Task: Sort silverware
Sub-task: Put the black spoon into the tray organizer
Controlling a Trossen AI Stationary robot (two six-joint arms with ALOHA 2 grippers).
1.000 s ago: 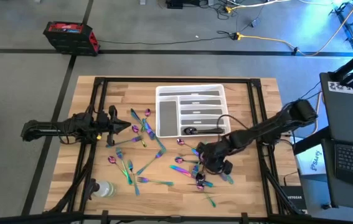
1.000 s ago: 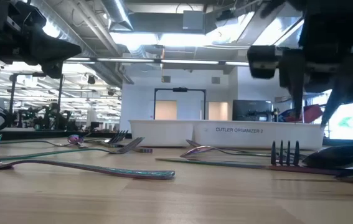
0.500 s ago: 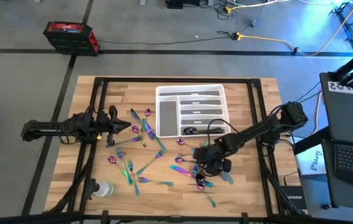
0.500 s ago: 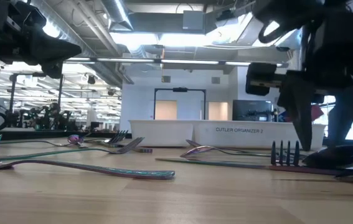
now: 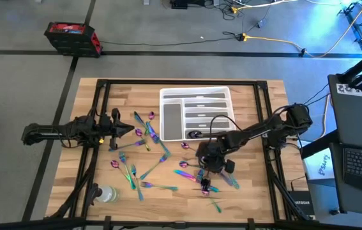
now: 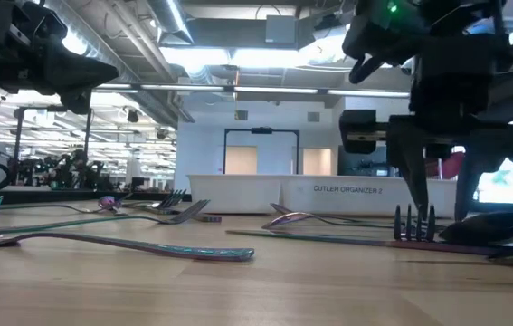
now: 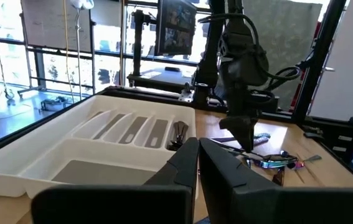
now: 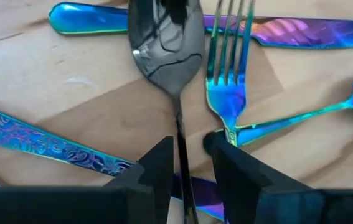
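Observation:
Iridescent silverware [image 5: 149,137] lies scattered on the wooden table, with more pieces [image 5: 196,174] under my right arm. My right gripper [image 8: 192,152] points steeply down, open, low over a dark spoon [image 8: 170,46] and a blue-teal fork [image 8: 226,93] lying side by side. Its fingers stand either side of the spoon's thin handle [image 8: 179,134]. In the low view the right gripper [image 6: 437,222] reaches down to the fork's tines [image 6: 414,222]. My left gripper [image 5: 129,130] waits shut and level at the table's left, also seen in its own wrist view [image 7: 198,168]. My right gripper straddles the spoon's handle from above, its fingers on either side of the handle. One finger [image 8: 232,162] stands over the fork's neck. I cannot tell whether either finger touches the spoon, the fork or the table.
The white compartmented tray [image 5: 163,96] stands at the far middle, with a dark spoon [image 5: 196,134] in its nearest slot. A clear bottle [image 5: 107,193] lies near the front left corner. A blue knife [image 8: 276,28] lies across beyond the spoon's bowl.
My right gripper has sunk toward the table, turning a little at the wrist. It has come down over the spoon and fork. Its finger gap has stayed the same.

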